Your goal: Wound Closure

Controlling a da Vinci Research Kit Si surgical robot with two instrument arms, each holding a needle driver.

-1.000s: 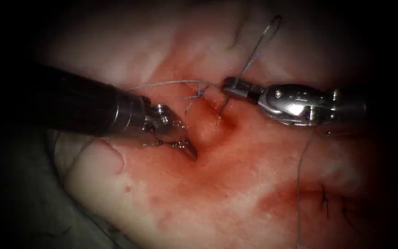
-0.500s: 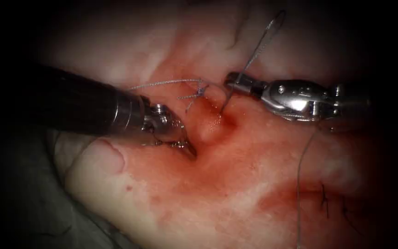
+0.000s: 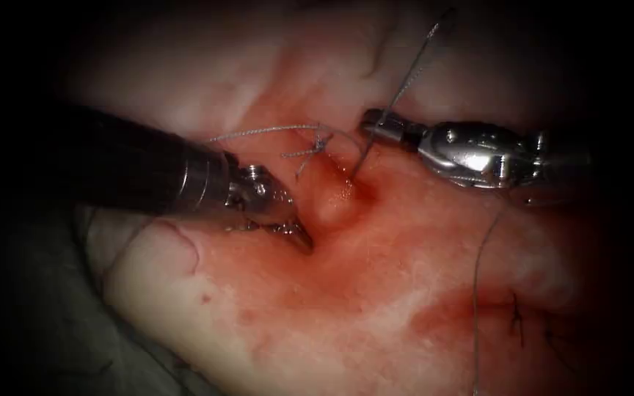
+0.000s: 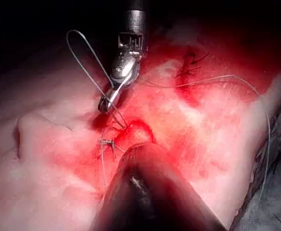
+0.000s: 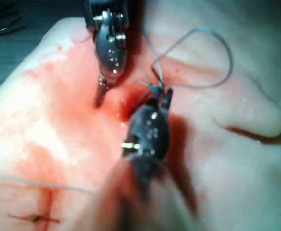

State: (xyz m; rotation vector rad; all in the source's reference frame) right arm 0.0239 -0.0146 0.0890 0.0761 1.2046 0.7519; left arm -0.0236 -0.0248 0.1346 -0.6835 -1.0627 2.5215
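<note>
Now the right claw [image 3: 376,126] is at the looped suture thread, which runs down into the pink tissue [image 3: 376,293]; the left claw [image 3: 299,235] presses the tissue at frame centre, jaw state unclear; follow the thread gently

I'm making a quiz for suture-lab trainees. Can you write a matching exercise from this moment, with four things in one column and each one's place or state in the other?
Things:
1. right claw
2. left claw
3. looped thread
4. knot's cut ends

Places or states:
A. tip pressed against the tissue
B. slants down past the right claw into the tissue
C. at the suture loop
D. lie on the tissue between the two claws

Pairs: 1-C, 2-A, 3-B, 4-D
</note>
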